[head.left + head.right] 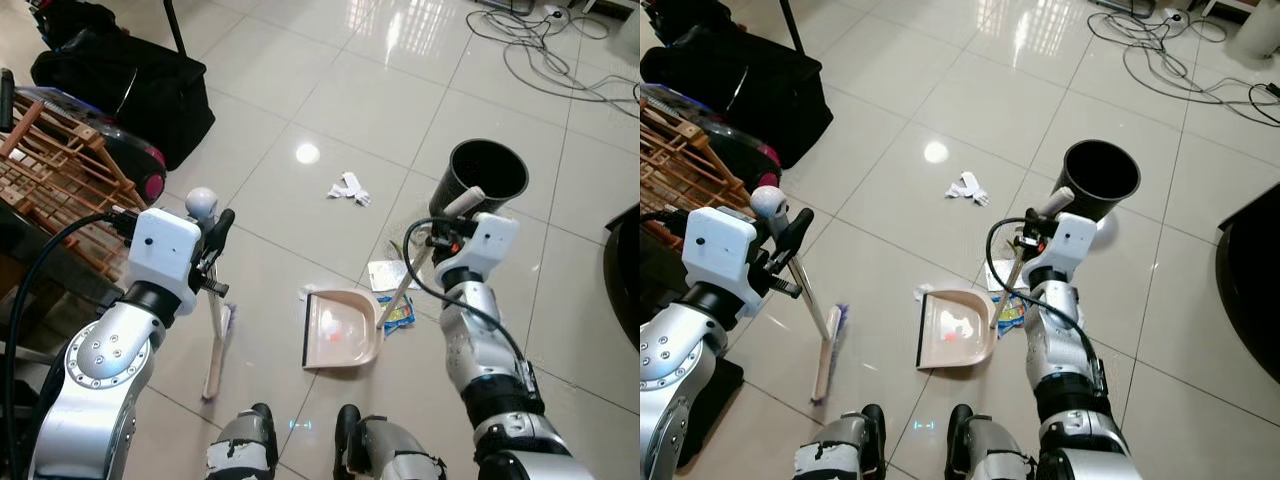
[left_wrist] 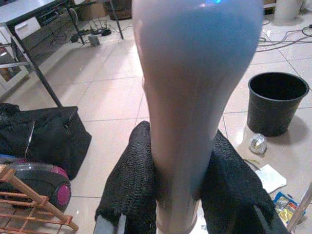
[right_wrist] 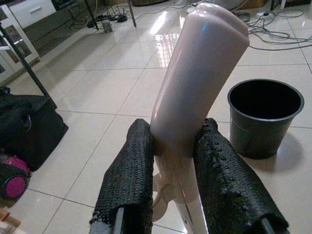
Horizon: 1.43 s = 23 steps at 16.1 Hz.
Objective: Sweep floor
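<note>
My left gripper [image 1: 215, 243] is shut on the pale handle of a broom [image 1: 212, 320]; its head rests on the tiles by my left foot. In the left wrist view both black fingers [image 2: 130, 195] clamp that handle. My right gripper [image 1: 452, 235] is shut on the long handle of a beige dustpan [image 1: 342, 330], which lies flat on the floor with small bits of litter inside. The right wrist view has the fingers [image 3: 127, 180] pressed on the handle. A crumpled white paper [image 1: 349, 189] lies further out. A white sheet [image 1: 386, 274] and a blue wrapper [image 1: 399, 314] lie beside the pan.
A black bin [image 1: 489, 177] stands upright just beyond my right gripper. On the left are a black bag [image 1: 130, 85], a wooden rack [image 1: 50, 170] and a magenta vacuum [image 1: 143, 162]. Cables [image 1: 540, 50] trail at the far right; dark furniture [image 1: 625, 270] is at the right edge.
</note>
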Available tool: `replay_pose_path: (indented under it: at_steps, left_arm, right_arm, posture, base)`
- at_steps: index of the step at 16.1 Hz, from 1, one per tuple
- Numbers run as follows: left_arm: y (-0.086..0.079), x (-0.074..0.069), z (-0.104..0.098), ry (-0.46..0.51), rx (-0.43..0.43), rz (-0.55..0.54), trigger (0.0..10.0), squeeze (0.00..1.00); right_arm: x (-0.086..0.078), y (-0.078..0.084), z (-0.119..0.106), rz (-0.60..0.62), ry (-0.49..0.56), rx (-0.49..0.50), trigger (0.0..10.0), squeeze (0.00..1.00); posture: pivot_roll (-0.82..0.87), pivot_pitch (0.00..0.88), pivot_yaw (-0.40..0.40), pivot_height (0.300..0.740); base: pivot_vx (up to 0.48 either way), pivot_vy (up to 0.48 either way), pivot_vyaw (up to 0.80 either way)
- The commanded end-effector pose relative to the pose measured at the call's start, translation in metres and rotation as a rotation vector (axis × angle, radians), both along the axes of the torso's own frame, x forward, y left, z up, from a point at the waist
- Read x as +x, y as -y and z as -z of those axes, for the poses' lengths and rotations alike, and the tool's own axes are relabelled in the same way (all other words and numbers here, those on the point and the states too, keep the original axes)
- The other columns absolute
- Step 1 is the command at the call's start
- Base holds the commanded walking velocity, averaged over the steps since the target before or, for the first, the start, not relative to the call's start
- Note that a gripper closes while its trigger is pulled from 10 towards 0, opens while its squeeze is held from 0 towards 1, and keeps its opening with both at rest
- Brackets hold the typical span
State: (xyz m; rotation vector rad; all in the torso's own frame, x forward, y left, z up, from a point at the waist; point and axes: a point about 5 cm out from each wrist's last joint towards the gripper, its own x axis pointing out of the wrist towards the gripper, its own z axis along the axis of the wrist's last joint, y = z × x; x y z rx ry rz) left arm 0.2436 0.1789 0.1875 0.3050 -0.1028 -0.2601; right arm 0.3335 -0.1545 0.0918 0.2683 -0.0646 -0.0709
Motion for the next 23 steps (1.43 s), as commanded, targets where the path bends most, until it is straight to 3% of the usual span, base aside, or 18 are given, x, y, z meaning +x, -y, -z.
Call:
replay_pose_path:
  at_steps: [1, 2, 3, 8, 16, 17, 18, 23]
  left_arm:
    - [0.003, -0.001, -0.004, 0.015, 0.012, 0.025, 10.0, 0.00]
    - [0.003, -0.001, -0.004, 0.016, 0.011, 0.025, 10.0, 0.00]
    - [0.005, -0.001, -0.004, 0.014, 0.005, 0.030, 10.0, 0.00]
    - [0.017, 0.002, -0.004, 0.019, -0.023, 0.062, 10.0, 0.00]
    - [0.013, 0.008, -0.005, 0.024, -0.025, 0.037, 10.0, 0.00]
    - [0.012, 0.008, -0.005, 0.027, -0.024, 0.034, 10.0, 0.00]
    - [0.011, 0.008, -0.006, 0.028, -0.023, 0.029, 10.0, 0.00]
    - [0.007, 0.009, -0.007, 0.032, -0.028, 0.015, 10.0, 0.00]
  right_arm:
    - [-0.011, 0.000, 0.021, -0.001, -0.082, 0.001, 10.0, 0.00]
    - [-0.012, 0.001, 0.022, 0.005, -0.080, -0.001, 10.0, 0.76]
    - [-0.014, 0.003, 0.025, 0.012, -0.080, -0.004, 10.0, 1.00]
    - [-0.020, 0.008, 0.028, 0.009, -0.073, -0.030, 10.0, 1.00]
    - [-0.012, 0.018, 0.023, -0.058, -0.053, -0.138, 10.0, 1.00]
    - [-0.010, 0.020, 0.022, -0.088, -0.053, -0.140, 10.0, 0.61]
    - [-0.009, 0.020, 0.022, -0.107, -0.055, -0.149, 10.0, 0.00]
    - [-0.002, 0.026, 0.017, -0.130, -0.059, -0.279, 10.0, 0.00]
  posture:
    - [0.21, 0.289, -0.061, 0.740]
    - [0.21, 0.287, -0.059, 0.740]
    - [0.21, 0.285, -0.056, 0.740]
    - [0.20, 0.272, -0.051, 0.740]
    - [0.20, 0.277, -0.053, 0.740]
    - [0.21, 0.269, -0.052, 0.740]
    - [0.21, 0.264, -0.053, 0.740]
    - [0.22, 0.267, -0.051, 0.740]
  base:
    - [0.000, 0.000, 0.00]
    - [0.000, 0.000, 0.00]
    - [0.000, 0.000, 0.00]
    - [0.000, 0.000, 0.00]
    - [0.000, 0.000, 0.00]
    - [0.000, 0.000, 0.00]
    - [0.000, 0.000, 0.00]
    - [0.000, 0.000, 0.00]
